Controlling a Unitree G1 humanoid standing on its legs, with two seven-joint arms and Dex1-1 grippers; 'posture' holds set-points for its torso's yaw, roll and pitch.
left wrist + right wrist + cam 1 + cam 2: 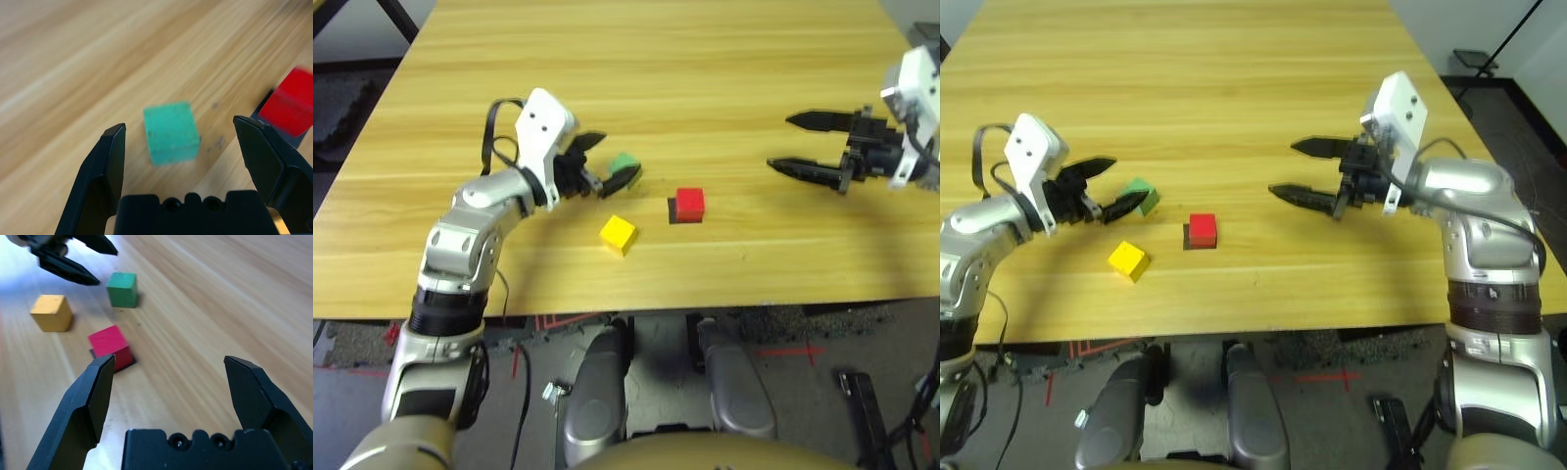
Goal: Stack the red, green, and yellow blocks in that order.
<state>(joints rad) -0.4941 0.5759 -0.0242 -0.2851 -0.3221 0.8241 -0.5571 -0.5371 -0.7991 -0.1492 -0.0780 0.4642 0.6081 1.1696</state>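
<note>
nothing here carries any writing that can be read: no label, brand, number or sign on anything in sight.

Green block (171,132) is framed by the spread fingers (105,166) of the left gripper (1102,188), with clear gaps on both sides. Red block (1202,229) and yellow block (1128,259) are set apart, with passable gaps between. Open worktop (1263,88) is left between the red block and the right gripper (1298,168).
</note>
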